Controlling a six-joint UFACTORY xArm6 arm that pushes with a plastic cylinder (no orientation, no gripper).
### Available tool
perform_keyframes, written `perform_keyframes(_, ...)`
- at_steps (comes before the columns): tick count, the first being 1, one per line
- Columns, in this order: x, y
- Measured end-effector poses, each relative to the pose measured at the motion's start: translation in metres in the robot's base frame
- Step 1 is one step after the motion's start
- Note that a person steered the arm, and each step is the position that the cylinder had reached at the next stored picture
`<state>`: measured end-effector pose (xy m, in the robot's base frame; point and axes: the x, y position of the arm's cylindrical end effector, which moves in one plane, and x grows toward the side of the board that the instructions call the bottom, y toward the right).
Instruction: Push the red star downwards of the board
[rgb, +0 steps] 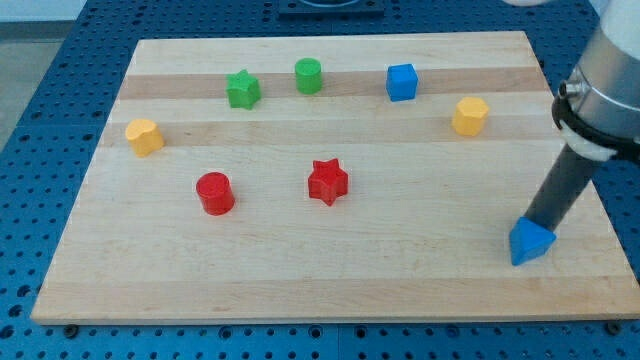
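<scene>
— Dark rod, no claw on it to open or close; my tip sits at the blue triangle block, near the bench's right edge.
— And the red star?
— Mid-bench, well apart from my tip, right of the red cylinder. Judging by that, the push downward isn't begun.
— Arm pose?
— Rod slants down-left from the view's right.

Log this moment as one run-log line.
my tip: view's lower right, at blue block | red star: mid-board, untouched | push: not started
</scene>
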<state>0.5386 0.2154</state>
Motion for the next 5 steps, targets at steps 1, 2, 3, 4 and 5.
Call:
perform_keyframes(1, 0.003, 0.0)
perform_keyframes(2, -0.033, -0.009)
perform_keyframes(3, -0.08, -0.035)
perform_keyframes(4, -0.105, -0.098)
perform_keyframes(5, -0.121, -0.164)
